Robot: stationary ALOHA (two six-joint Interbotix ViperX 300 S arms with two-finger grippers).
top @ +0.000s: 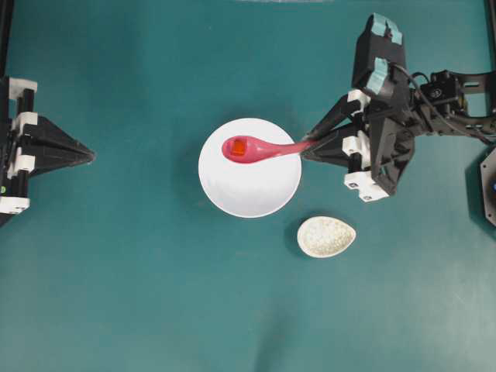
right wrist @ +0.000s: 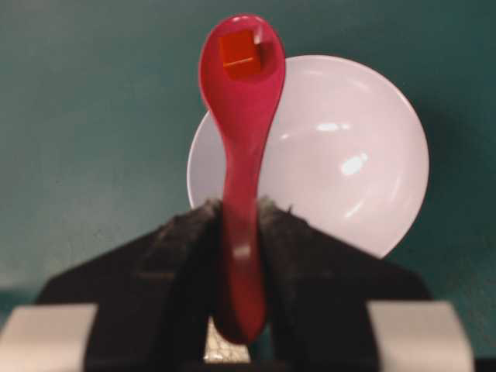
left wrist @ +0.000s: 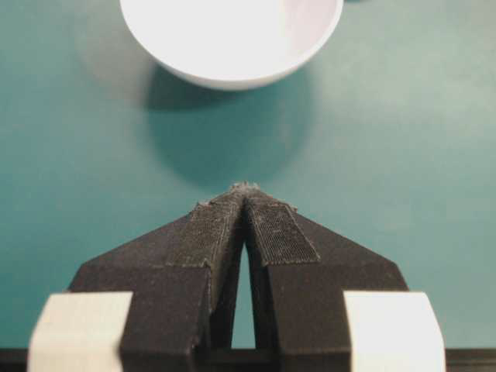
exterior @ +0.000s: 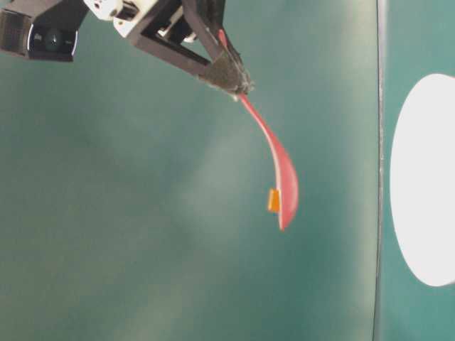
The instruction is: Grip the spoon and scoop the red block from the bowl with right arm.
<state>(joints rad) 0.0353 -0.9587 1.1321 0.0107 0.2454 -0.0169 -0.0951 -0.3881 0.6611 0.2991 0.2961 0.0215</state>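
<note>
My right gripper (top: 310, 146) is shut on the handle of the pink-red spoon (top: 260, 149), which reaches out over the white bowl (top: 249, 194). The tiny red block (top: 239, 147) sits in the spoon's scoop. In the right wrist view the spoon (right wrist: 242, 116) runs up from between the gripper's (right wrist: 239, 209) fingers, with the block (right wrist: 237, 53) near its tip and the bowl (right wrist: 341, 155) below. In the table-level view the spoon (exterior: 274, 160) hangs in the air from the gripper (exterior: 231, 82), carrying the block (exterior: 273, 200). My left gripper (top: 89, 155) rests shut and empty at the table's left edge.
A small speckled cream oval dish (top: 326, 236) lies on the teal table in front of the bowl, to the right. The left wrist view shows the bowl (left wrist: 232, 39) ahead of the left gripper (left wrist: 246, 188). A black base (top: 488, 182) stands at the right edge.
</note>
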